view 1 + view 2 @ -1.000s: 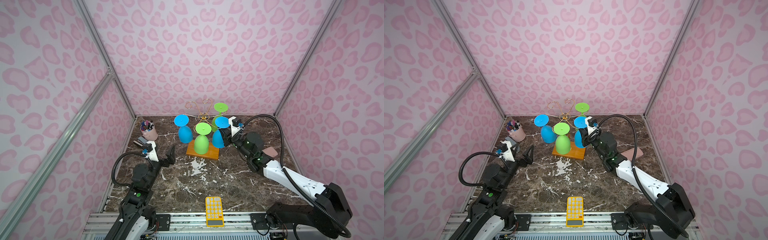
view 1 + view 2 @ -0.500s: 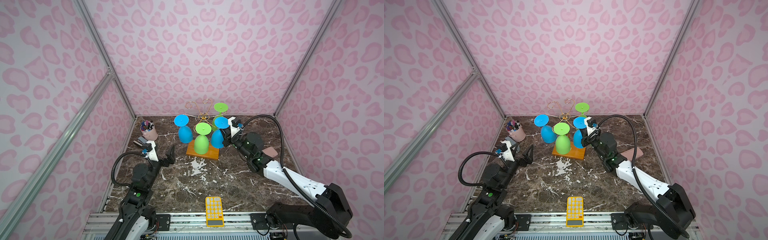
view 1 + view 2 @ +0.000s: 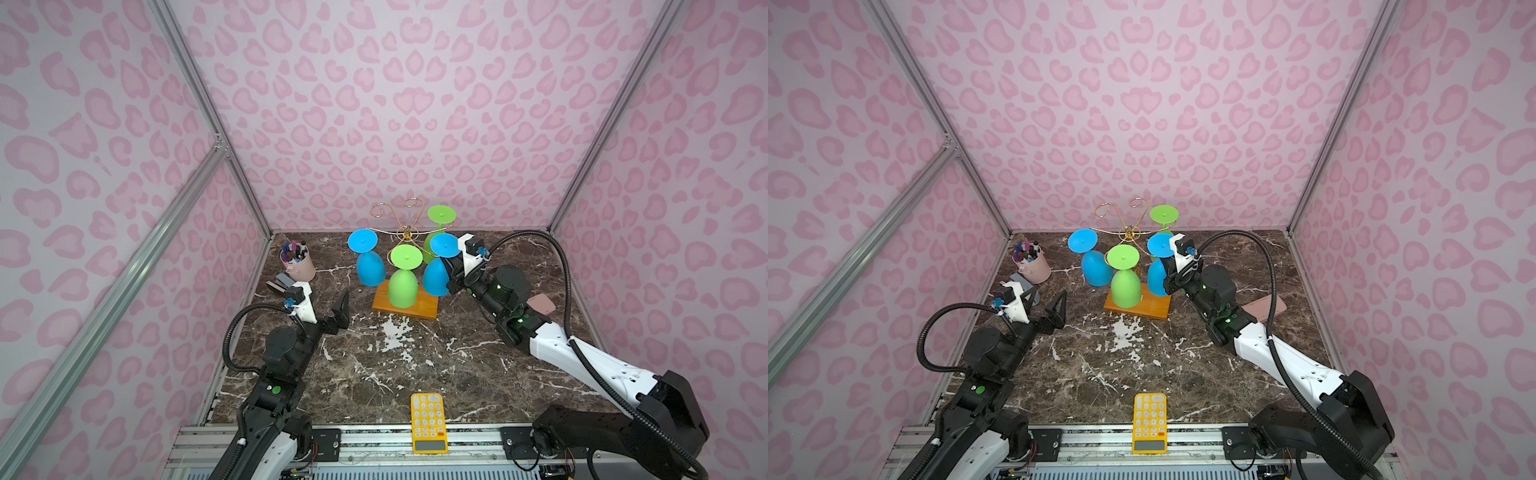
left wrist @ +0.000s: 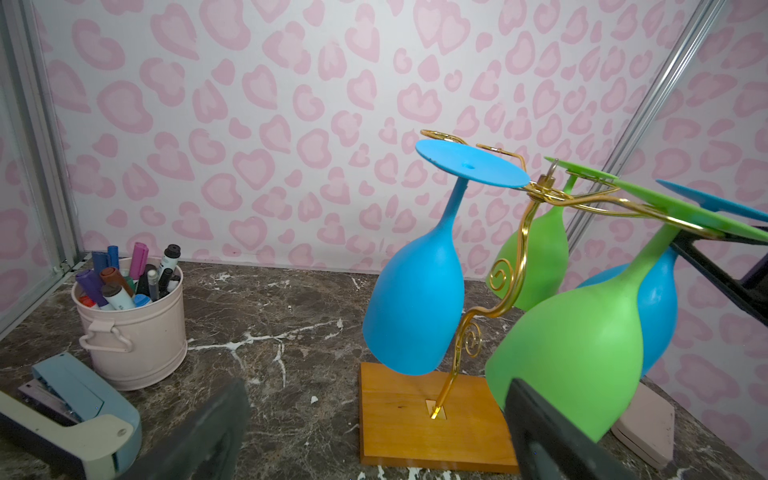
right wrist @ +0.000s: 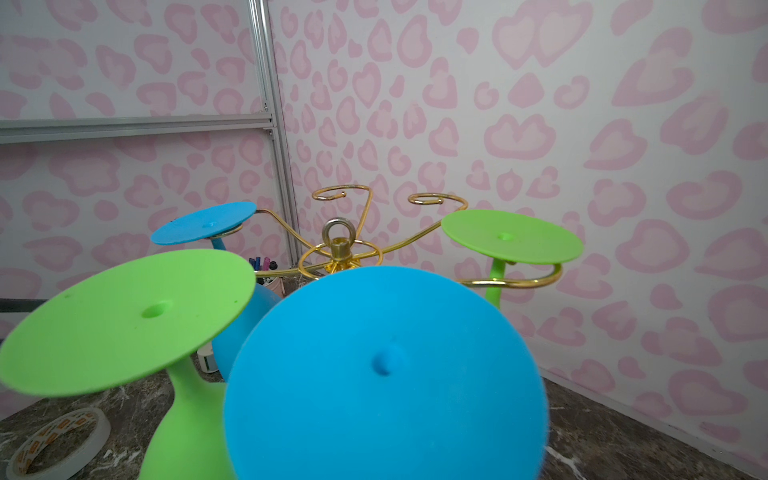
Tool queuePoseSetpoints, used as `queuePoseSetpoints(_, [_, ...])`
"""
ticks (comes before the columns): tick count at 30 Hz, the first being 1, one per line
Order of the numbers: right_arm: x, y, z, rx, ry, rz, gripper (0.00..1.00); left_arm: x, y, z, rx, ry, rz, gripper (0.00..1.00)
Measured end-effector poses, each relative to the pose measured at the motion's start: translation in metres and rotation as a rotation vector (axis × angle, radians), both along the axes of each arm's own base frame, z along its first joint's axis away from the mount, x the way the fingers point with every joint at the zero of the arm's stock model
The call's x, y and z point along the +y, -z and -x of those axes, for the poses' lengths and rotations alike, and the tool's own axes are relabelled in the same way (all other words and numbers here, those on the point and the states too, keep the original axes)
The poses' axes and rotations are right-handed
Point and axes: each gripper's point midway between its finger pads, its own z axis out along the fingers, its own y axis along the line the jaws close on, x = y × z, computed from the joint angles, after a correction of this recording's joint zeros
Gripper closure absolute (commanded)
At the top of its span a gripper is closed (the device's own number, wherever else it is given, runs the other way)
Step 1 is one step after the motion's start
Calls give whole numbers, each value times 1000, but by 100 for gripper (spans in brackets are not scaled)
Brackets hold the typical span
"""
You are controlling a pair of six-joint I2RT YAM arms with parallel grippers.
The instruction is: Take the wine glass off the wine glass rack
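Blue glass [image 3: 435, 279] hangs foot-up on the rack [image 3: 420, 311], stem vertical and pinched by the right hand [image 3: 449, 268] beside it; left hand [image 3: 329, 313], spread wide, sits well apart.

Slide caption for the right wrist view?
Nearest blue wine glass fills the foreground; three more hang on the gold rack.

top views: high, front, looking down | wrist views: low, close | shared: wine glass rack [image 3: 426, 306]
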Motion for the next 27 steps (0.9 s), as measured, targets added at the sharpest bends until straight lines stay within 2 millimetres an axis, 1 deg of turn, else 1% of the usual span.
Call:
queuePoseSetpoints(6, [2, 2, 2, 1, -11, 6, 100, 0, 0, 0, 1, 0, 0, 3])
queuePoseSetpoints(20, [16, 7, 10, -5, -59, 38, 100, 0, 2, -1, 6, 0, -1, 3])
queuePoseSetpoints(27, [21, 6, 9, -10, -66, 45, 100, 0, 2, -1, 6, 0, -1, 3])
